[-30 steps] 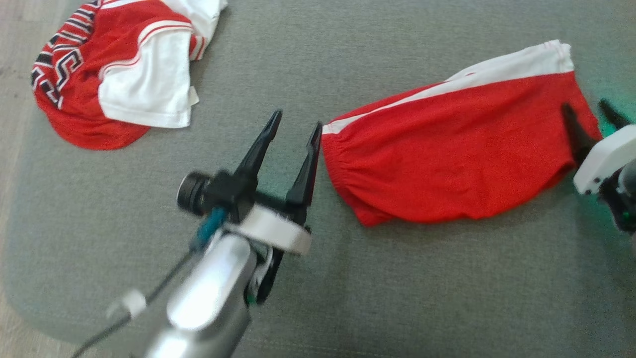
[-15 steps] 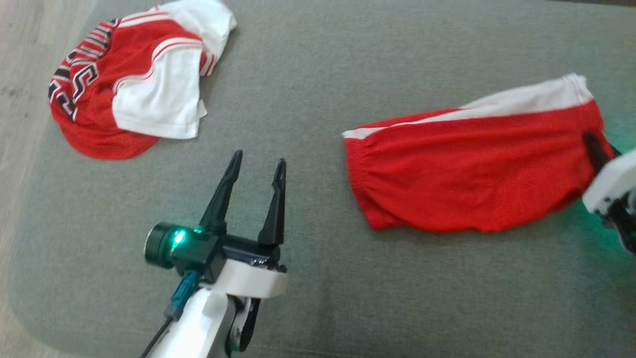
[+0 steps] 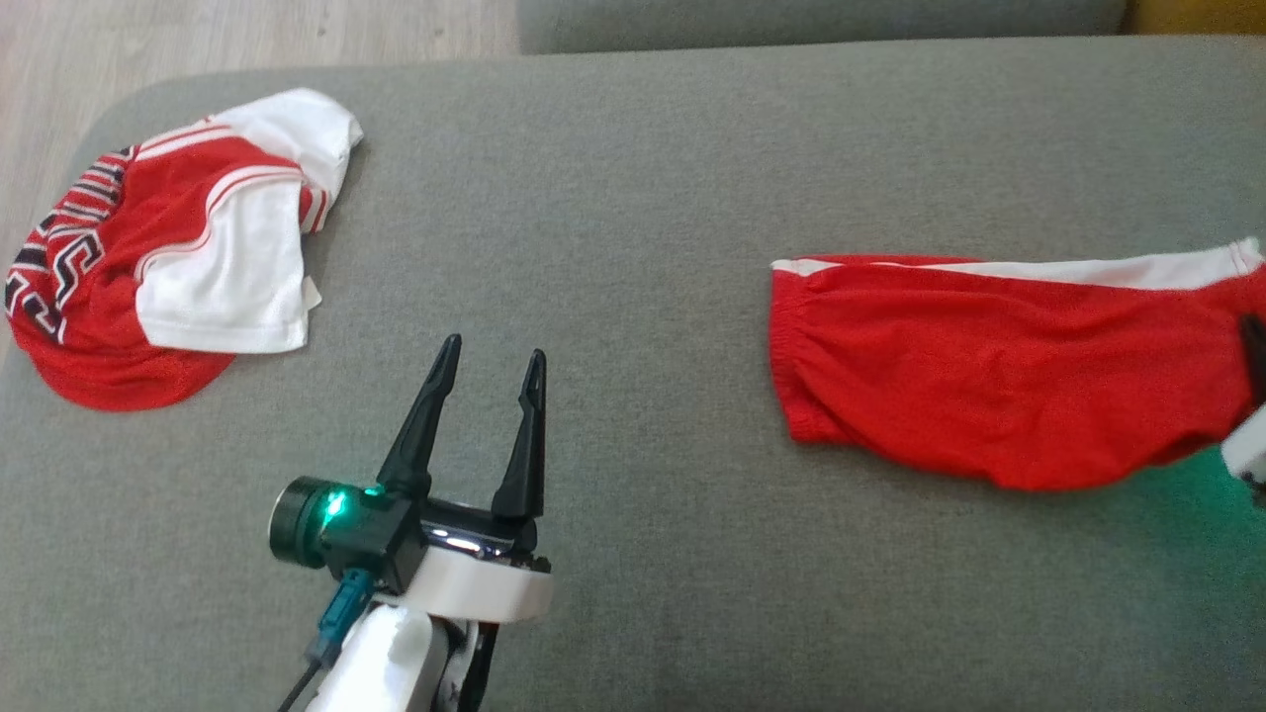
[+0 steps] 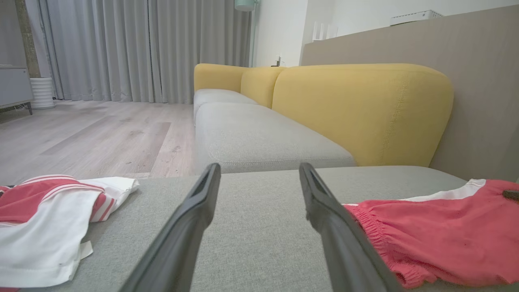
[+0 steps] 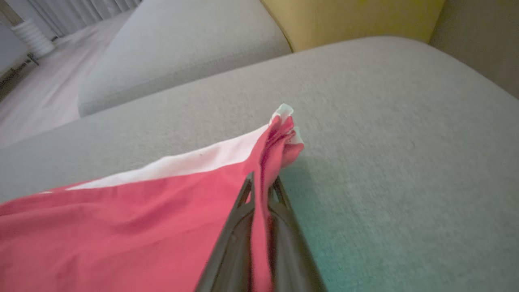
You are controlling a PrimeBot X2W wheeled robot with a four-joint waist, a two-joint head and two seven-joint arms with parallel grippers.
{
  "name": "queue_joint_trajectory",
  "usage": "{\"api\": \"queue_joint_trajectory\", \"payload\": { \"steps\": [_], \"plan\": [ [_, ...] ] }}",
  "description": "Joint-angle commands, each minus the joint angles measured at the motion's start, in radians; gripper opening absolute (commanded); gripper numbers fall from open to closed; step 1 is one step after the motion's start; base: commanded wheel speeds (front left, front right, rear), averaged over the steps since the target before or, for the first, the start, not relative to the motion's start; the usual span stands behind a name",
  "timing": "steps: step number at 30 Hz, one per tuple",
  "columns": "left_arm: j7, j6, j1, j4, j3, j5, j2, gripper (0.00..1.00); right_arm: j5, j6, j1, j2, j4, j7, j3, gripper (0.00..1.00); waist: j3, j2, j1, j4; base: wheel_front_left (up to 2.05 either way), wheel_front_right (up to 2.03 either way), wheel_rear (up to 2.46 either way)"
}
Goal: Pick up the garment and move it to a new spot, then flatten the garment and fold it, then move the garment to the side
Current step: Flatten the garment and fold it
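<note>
While the right gripper (image 5: 262, 182) pinches the shorts (image 3: 989, 386), the left gripper (image 3: 494, 348) stands wide

Red shorts with a white side stripe lie on the right part of the grey cushion (image 3: 633, 178). They are stretched long from left to right, with the elastic waist toward the cushion's middle. At their other end, near the cushion's right edge, the right gripper is closed on the hem: red cloth passes between its two dark fingers and bunches up just past the tips. The left gripper hangs over the near middle of the cushion, its fingers well spread with nothing between them, apart from the waist. A red and white jersey (image 3: 178, 267) lies crumpled at the cushion's left end. Beyond the cushion's far edge there is a second grey seat with a yellow backrest (image 4: 361, 109), and beside it a wooden floor (image 4: 93, 134).
</note>
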Motion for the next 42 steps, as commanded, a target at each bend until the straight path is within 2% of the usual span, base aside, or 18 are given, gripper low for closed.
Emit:
{"api": "queue_joint_trajectory", "payload": {
  "steps": [1, 4, 10, 15, 16, 17, 18, 22, 31, 34, 38, 42],
  "plan": [
    [-0.005, -0.004, -0.01, -0.026, 0.044, 0.009, 0.003, 1.0, -0.009, 0.007, -0.02, -0.027, -0.056, -0.02, 0.011, 0.0, -0.018, 0.0, 0.0, -0.012, 0.0, 0.0, 0.0],
    [-0.005, -0.008, -0.006, -0.021, 0.045, 0.012, -0.001, 1.0, -0.021, 0.007, -0.034, -0.012, -0.104, -0.024, 0.018, 0.0, -0.029, 0.0, 0.0, -0.012, 0.0, 0.0, 0.0],
    [-0.005, -0.019, 0.01, -0.009, 0.044, 0.015, -0.013, 1.0, -0.079, 0.007, -0.059, 0.049, -0.277, 0.005, 0.06, 0.0, -0.058, 0.0, 0.0, 0.011, 0.0, 0.0, 0.0],
    [-0.005, -0.024, 0.026, -0.003, 0.052, 0.015, -0.02, 1.0, -0.144, 0.007, -0.05, 0.156, -0.369, 0.067, 0.12, 0.0, -0.071, 0.0, 0.0, 0.044, 0.0, 0.0, 0.0],
    [-0.005, -0.026, 0.027, -0.001, 0.051, 0.016, -0.022, 1.0, -0.16, 0.007, -0.042, 0.179, -0.375, 0.083, 0.137, 0.15, -0.073, 0.0, 0.0, 0.053, 0.0, 0.0, 0.0],
    [-0.005, -0.028, 0.027, 0.0, 0.051, 0.016, -0.023, 1.0, -0.179, 0.007, -0.032, 0.2, -0.378, 0.097, 0.154, 0.64, -0.074, 0.0, 0.0, 0.063, 0.0, 0.0, 0.0],
    [-0.005, -0.029, 0.027, 0.001, 0.051, 0.017, -0.025, 1.0, -0.19, 0.007, -0.02, 0.223, -0.378, 0.106, 0.163, 1.0, -0.076, 0.0, 0.0, 0.072, 0.0, 0.0, 0.0],
    [-0.005, -0.027, 0.034, 0.002, 0.057, 0.017, -0.029, 1.0, -0.207, 0.007, 0.03, 0.272, -0.387, 0.077, 0.135, 1.0, -0.092, 0.0, 0.0, 0.102, 0.0, 0.0, 0.0],
    [-0.005, -0.018, 0.122, 0.006, 0.108, 0.011, -0.028, 1.0, -0.336, 0.007, 0.204, 0.229, -0.408, -0.116, -0.077, 1.0, -0.194, 0.0, 0.0, 0.091, 0.0, 0.0, 0.0],
    [-0.005, -0.014, 0.154, 0.004, 0.132, 0.017, -0.023, 1.0, -0.39, 0.007, 0.275, 0.239, -0.433, -0.16, -0.146, 1.0, -0.219, 0.0, 0.0, 0.078, 0.0, 0.0, 0.0],
    [-0.005, -0.011, 0.188, 0.016, 0.16, 0.041, -0.016, 1.0, -0.472, 0.007, 0.391, 0.307, -0.501, -0.174, -0.267, 1.0, -0.249, 0.0, 0.0, 0.077, 0.0, 0.0, 0.0],
    [-0.005, -0.031, 0.226, 0.05, 0.185, 0.072, -0.008, 1.0, -0.642, 0.007, 0.558, 0.418, -0.59, -0.174, -0.365, 1.0, -0.284, 0.0, 0.0, 0.087, 0.0, 0.0, 0.0]
  ]
}}
